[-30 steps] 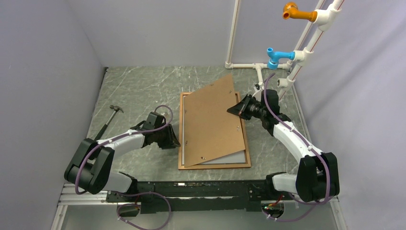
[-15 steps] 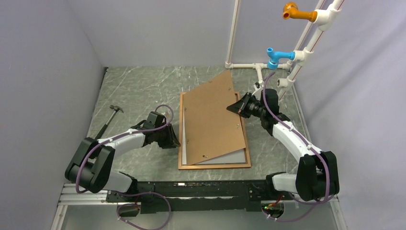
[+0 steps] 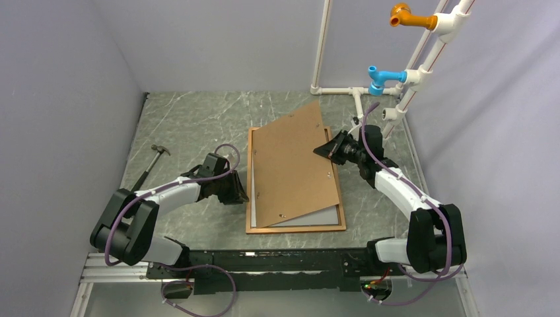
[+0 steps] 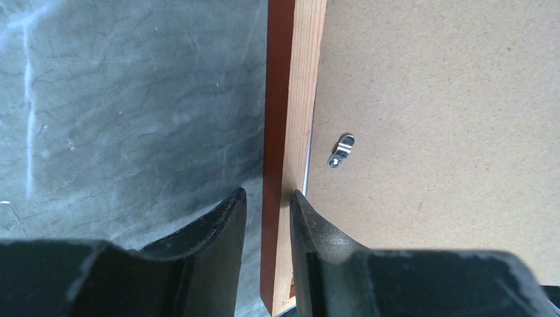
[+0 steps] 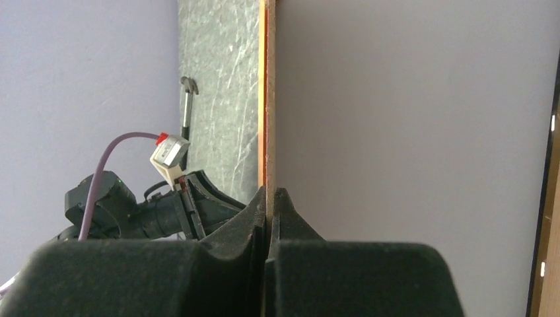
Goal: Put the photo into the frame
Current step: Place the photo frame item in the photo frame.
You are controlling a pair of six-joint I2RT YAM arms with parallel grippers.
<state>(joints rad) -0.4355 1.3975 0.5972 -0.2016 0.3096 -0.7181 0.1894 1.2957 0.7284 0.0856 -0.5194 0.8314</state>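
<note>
Right gripper is pinched on the right edge of the brown board, which lies skewed over the frame to that gripper's left. The photo is under the board and inside the frame, pale back up. Left gripper is narrow and astride the frame's left rail just ahead of it; whether it clamps cannot be told. The frame lies flat on the table.
</note>
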